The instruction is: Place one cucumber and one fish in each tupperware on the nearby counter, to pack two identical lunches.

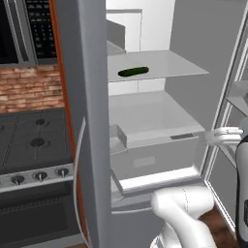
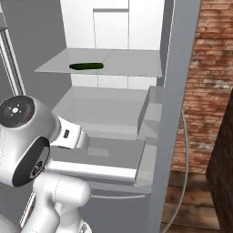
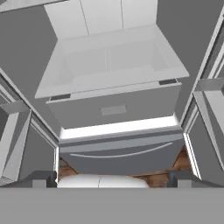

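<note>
- Tool [image 3: 112, 177] stood with its fingers wide apart and nothing between them; in the hand view the two dark fingertips [image 3: 41, 178] rose at the lower left and lower right.
- It pointed into an open fridge [image 3: 26, 61], toward the pulled-out drawer [image 3: 113, 109] and the lit gap beneath it.
- Below that gap lay the freezer front [image 3: 118, 155] with its long curved handle.
- One cucumber [image 1: 133, 71] lay on the upper shelf [image 1: 179, 65], dark green and lengthwise, toward the shelf's left part in the left base view.
- Seen from the right base view, the cucumber [image 2: 86, 66] rested near the shelf's [image 2: 132, 63] front left edge, well apart from the arm.
- Arm [image 2: 32, 136] rose in front of the fridge, its white elbow low in the left base view [image 1: 184, 203].
- Both fridge doors were swung open; the left door [image 1: 92, 121] stood edge-on between the fridge and the stove [image 1: 34, 140].
- Stove showed black burners and a row of knobs [image 1: 41, 176] along its front.
- Brick wall [image 1: 29, 87] ran behind the stove, and more brick [image 2: 209, 82] showed right of the fridge.
- Wooden floor [image 3: 181, 162] showed under the fridge.
</note>
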### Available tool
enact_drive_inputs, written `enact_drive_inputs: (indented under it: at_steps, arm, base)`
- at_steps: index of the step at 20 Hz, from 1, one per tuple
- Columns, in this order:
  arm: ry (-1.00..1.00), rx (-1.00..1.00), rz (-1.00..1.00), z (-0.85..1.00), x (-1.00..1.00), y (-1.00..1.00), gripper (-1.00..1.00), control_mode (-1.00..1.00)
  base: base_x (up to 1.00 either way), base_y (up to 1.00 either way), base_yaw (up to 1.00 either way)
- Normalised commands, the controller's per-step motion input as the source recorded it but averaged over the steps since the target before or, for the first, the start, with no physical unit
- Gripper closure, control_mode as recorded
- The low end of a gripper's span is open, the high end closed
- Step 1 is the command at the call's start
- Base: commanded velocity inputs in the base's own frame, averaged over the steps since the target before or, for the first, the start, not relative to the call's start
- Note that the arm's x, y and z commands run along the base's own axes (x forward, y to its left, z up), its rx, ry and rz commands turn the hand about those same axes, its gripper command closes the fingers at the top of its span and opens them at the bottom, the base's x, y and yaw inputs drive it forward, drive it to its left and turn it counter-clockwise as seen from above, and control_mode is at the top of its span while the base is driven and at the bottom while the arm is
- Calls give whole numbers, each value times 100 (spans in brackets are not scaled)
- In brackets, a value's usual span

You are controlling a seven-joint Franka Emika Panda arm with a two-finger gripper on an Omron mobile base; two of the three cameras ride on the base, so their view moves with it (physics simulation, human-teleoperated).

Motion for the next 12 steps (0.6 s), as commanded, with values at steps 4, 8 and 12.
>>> enact_drive_inputs:
  at_steps: [4, 8, 12]
  arm:
    - [0, 0, 0, 0, 0, 0, -100, 100]
    - [0, 0, 0, 0, 0, 0, -100, 100]
    - [0, 0, 0, 0, 0, 0, -100, 100]
  base:
    - [74, 0, 0]
    - [68, 6, 0]
    - [66, 13, 0]
